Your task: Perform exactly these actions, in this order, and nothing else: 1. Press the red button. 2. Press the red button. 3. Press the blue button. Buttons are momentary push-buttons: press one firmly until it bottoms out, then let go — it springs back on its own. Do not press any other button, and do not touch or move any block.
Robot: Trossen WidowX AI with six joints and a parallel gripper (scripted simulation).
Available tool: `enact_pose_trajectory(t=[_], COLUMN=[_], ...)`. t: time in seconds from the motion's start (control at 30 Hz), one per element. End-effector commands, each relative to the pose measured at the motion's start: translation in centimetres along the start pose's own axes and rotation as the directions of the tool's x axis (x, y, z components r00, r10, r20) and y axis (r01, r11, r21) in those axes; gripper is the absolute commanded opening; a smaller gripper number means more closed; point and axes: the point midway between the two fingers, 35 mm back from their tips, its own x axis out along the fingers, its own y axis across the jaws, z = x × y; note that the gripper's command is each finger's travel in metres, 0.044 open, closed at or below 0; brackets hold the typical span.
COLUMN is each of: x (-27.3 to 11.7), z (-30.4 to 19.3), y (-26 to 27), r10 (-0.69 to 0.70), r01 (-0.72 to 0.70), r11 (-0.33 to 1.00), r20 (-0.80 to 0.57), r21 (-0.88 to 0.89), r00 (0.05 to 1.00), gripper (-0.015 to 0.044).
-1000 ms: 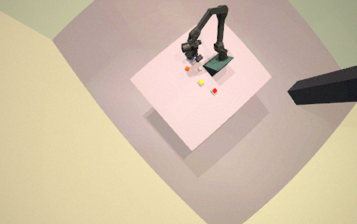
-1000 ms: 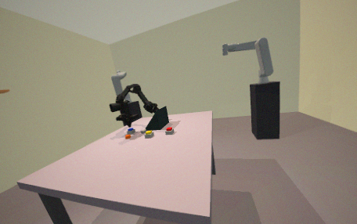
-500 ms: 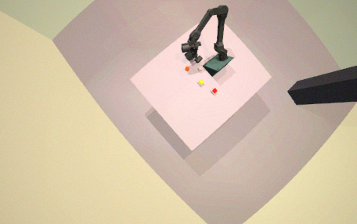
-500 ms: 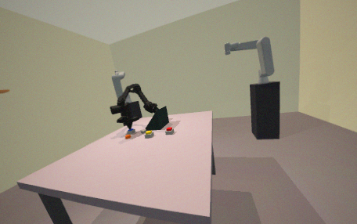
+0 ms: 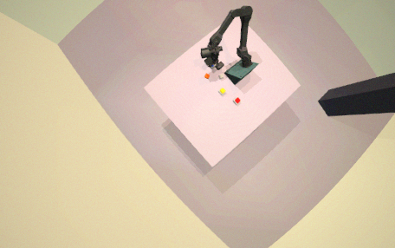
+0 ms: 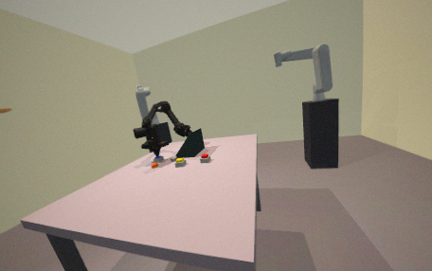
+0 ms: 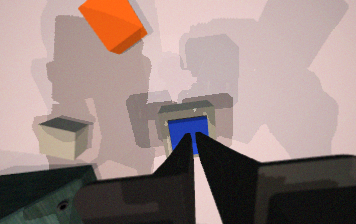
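The gripper (image 7: 194, 136) has its fingers drawn together on nothing to form one narrow pressing tip, the blue button (image 7: 187, 131) directly beneath it, though contact is hard to judge, with the orange block (image 7: 113, 24) well ahead and left.

Pale pink bench carrying buttons, blocks and the arm's base

The bench (image 6: 189, 208) is a pale pink rectangular top on dark legs. Near its far end lie a red button (image 6: 205, 156), a yellow button (image 6: 180, 161) and a blue button (image 7: 187, 131), each in a grey housing, set in a rough row. An orange block (image 7: 113, 23) lies just beside the blue button, apart from it, and a small beige block (image 7: 64, 136) sits near them. A dark green base plate (image 5: 241, 70) also rests on the bench.
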Motion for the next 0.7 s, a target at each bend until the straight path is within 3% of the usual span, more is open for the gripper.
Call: enact_pose_trajectory(t=[0.0, 0.13, 0.27, 0.43, 0.67], x=[-0.2, -3.0, -3.2, -4.2, -6.9], z=[0.0, 0.0, 0.0, 3.9, 9.9], y=[0.0, 0.2, 0.2, 3.3, 12.3], r10=[0.001, 0.008, 0.008, 0.064, 0.139], r01=[-0.001, -0.008, -0.008, -0.063, -0.138], r11=[1.000, 1.000, 1.000, 0.998, 0.990], r20=[0.000, -0.004, -0.004, 0.021, 0.028], r21=[-0.001, -0.011, -0.012, -0.017, -0.031], r00=[1.000, 1.000, 1.000, 0.998, 0.990], gripper=[0.0020, 0.0020, 0.0020, 0.0151, 0.0335])
